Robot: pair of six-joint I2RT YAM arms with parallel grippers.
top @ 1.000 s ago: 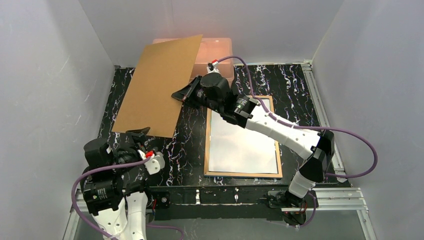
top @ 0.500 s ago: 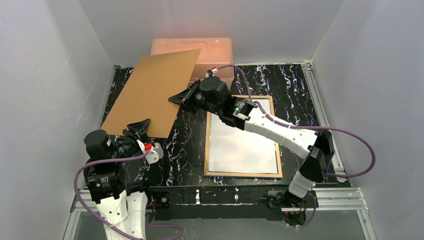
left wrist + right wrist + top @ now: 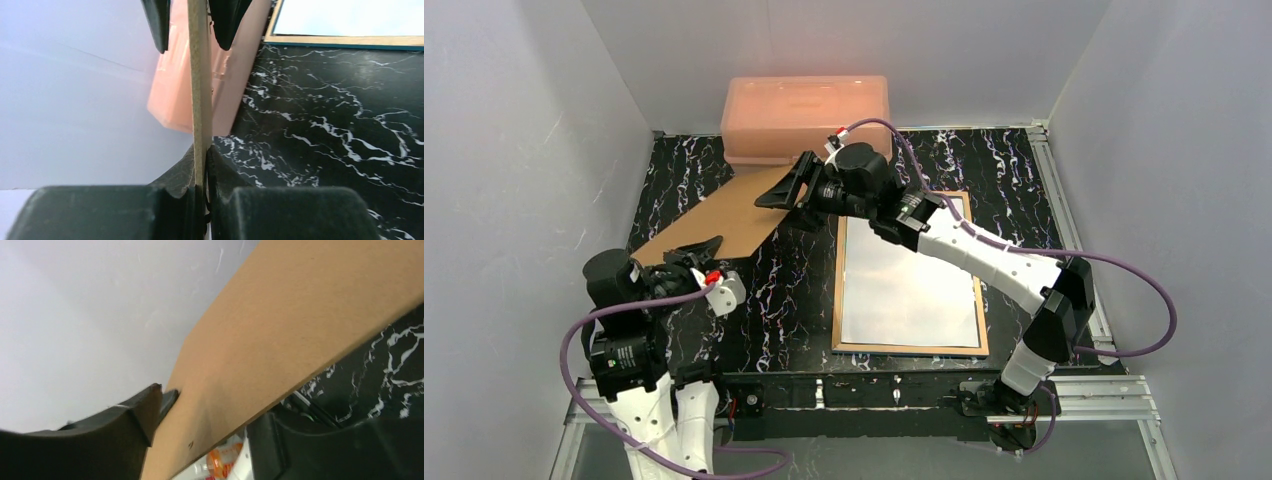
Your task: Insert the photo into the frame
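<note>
The frame (image 3: 909, 350) lies flat right of centre, tan back edges up (image 3: 345, 41). A plain white sheet (image 3: 909, 290) fills its opening; the photo's printed side is not in view. The brown fibreboard backing (image 3: 724, 215) slants low over the table's left. My left gripper (image 3: 692, 250) is shut on its near corner, the fingertips pinching the board's edge (image 3: 200, 75) in the left wrist view. My right gripper (image 3: 782, 185) stands open at the board's far end. Its fingers sit on either side of the board (image 3: 300, 315) with a gap showing.
A salmon-pink plastic box (image 3: 806, 115) stands against the back wall, just behind the board's far end. White walls close in the left, back and right sides. Metal rails (image 3: 1064, 200) run along the table's right and near edges.
The backing board has dropped from a steep tilt to a low slant. My left gripper has closed on its near corner. My right gripper has opened and let go of its far end.
</note>
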